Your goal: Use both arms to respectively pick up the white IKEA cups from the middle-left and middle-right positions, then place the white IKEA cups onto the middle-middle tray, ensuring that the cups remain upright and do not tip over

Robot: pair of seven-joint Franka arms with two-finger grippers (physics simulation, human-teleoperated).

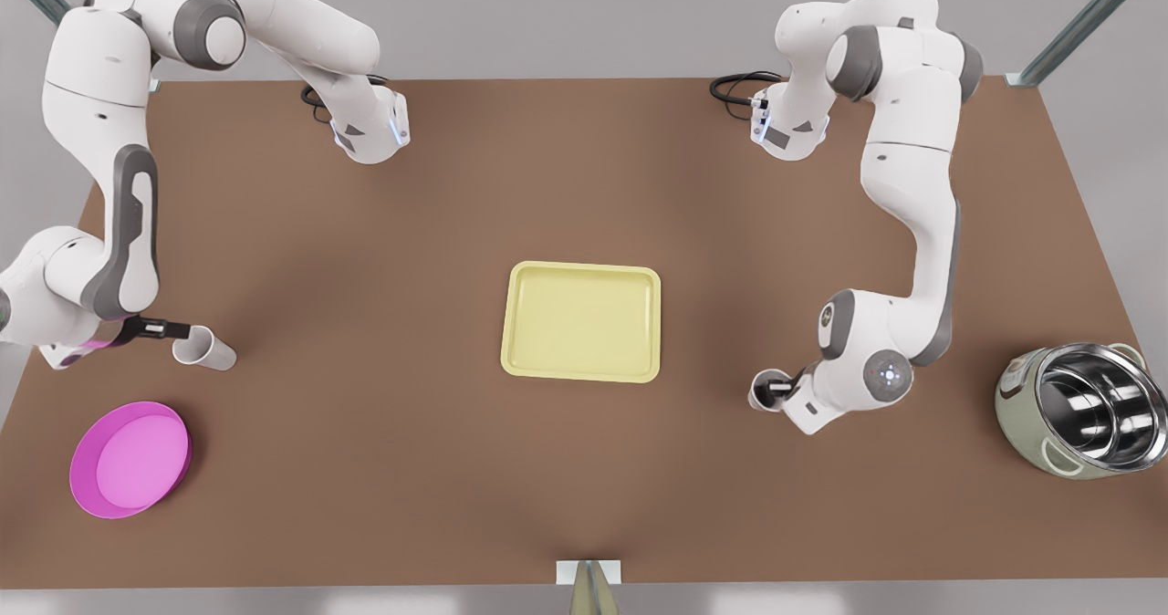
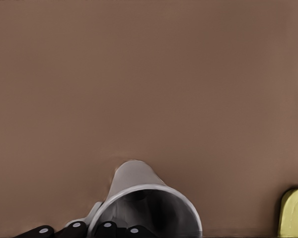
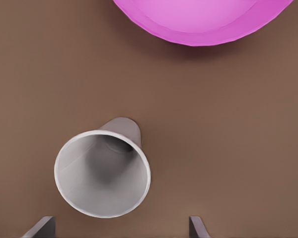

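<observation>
The right gripper [image 1: 172, 329] hangs jaws apart beside its cup [image 1: 204, 349], lower left. The left gripper [image 1: 776, 387], lower right, is clamped on its cup [image 2: 144, 208]. Close squarely; lift both straight towards the tray [image 1: 581, 321].

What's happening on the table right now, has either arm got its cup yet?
Only the left has, as far as the views show. The right claw, at the front view's left near the pink plate, is open beside one white cup. The left claw, at the front view's right, is clamped on the other white cup. Neither cup is on the yellow tray between them.
</observation>
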